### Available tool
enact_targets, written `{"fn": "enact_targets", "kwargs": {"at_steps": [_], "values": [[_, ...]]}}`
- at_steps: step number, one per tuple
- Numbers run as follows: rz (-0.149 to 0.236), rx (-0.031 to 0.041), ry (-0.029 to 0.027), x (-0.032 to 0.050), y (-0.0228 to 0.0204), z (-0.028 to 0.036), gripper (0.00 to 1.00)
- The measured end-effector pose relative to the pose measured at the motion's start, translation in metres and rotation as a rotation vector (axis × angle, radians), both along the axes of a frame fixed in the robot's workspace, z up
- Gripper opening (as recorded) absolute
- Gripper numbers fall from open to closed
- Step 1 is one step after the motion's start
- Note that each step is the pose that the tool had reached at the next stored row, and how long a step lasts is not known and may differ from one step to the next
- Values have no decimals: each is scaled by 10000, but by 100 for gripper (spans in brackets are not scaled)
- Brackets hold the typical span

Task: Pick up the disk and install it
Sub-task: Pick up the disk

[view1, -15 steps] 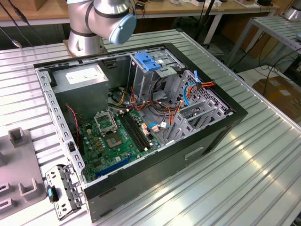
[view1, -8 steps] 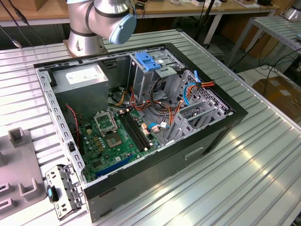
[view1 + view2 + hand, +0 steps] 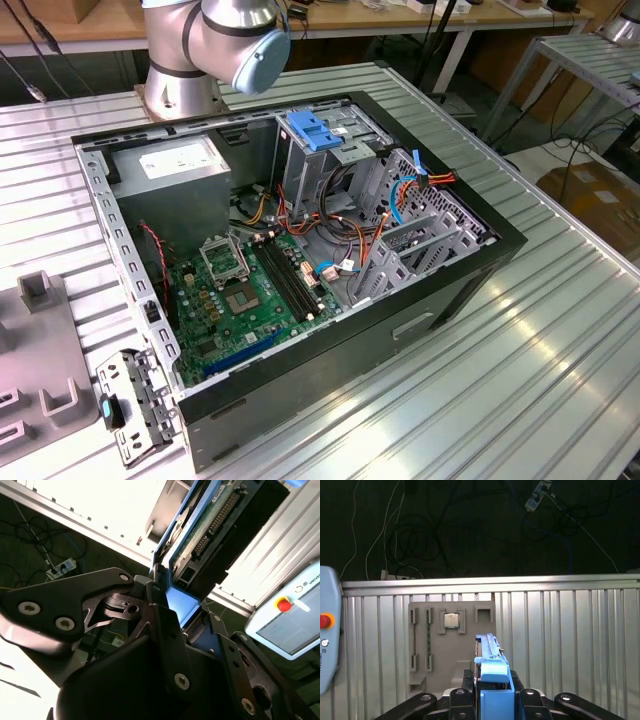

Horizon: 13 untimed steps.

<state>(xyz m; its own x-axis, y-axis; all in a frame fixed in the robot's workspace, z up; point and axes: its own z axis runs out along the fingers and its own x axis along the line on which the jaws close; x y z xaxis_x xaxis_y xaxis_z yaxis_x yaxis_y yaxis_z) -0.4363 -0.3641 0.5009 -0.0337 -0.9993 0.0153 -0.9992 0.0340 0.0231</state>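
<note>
In both wrist views my gripper [image 3: 494, 696] [image 3: 176, 611] is shut on the disk. The disk [image 3: 492, 666] stands edge-up between the black fingers [image 3: 464, 696], its bright blue carrier frame toward the camera. The second wrist view shows the disk [image 3: 220, 520] sticking out past the jaws, with its green circuit board and connector side in sight and the blue frame clamped at its lower end. In the first wrist view the held disk hangs above a ribbed metal table [image 3: 570, 630], over a grey fixture plate [image 3: 420, 645].
The open computer case [image 3: 470, 290] lies on the table in the exterior view, with its motherboard [image 3: 240, 300], a metal drive cage [image 3: 420, 240] and a lighter blue latch piece [image 3: 315, 130]. The arm's base [image 3: 200, 50] stands behind it. A grey fixture [image 3: 40, 370] sits at the exterior view's left. A teach pendant [image 3: 327, 630] lies nearby.
</note>
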Motion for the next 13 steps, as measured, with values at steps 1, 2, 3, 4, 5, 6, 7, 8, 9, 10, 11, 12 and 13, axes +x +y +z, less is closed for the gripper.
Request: {"fn": "enact_targets", "kwargs": {"at_steps": [1, 2, 3, 4, 5, 6, 7, 8, 9, 10, 11, 12, 13], "values": [[0, 0, 0, 15, 0, 0, 37], [0, 0, 0, 28, 0, 0, 37], [0, 0, 0, 40, 0, 0, 37], [0, 0, 0, 52, 0, 0, 37], [0, 0, -1, 64, 0, 0, 37], [0, 0, 0, 78, 0, 0, 37], [0, 0, 0, 108, 0, 0, 37], [0, 0, 0, 131, 0, 0, 37], [-1, 0, 0, 144, 0, 0, 37], [0, 0, -1, 157, 0, 0, 37], [0, 0, 0, 178, 0, 0, 37], [0, -1, 0, 189, 0, 0, 37], [0, 0, 0, 199, 0, 0, 37]]}}
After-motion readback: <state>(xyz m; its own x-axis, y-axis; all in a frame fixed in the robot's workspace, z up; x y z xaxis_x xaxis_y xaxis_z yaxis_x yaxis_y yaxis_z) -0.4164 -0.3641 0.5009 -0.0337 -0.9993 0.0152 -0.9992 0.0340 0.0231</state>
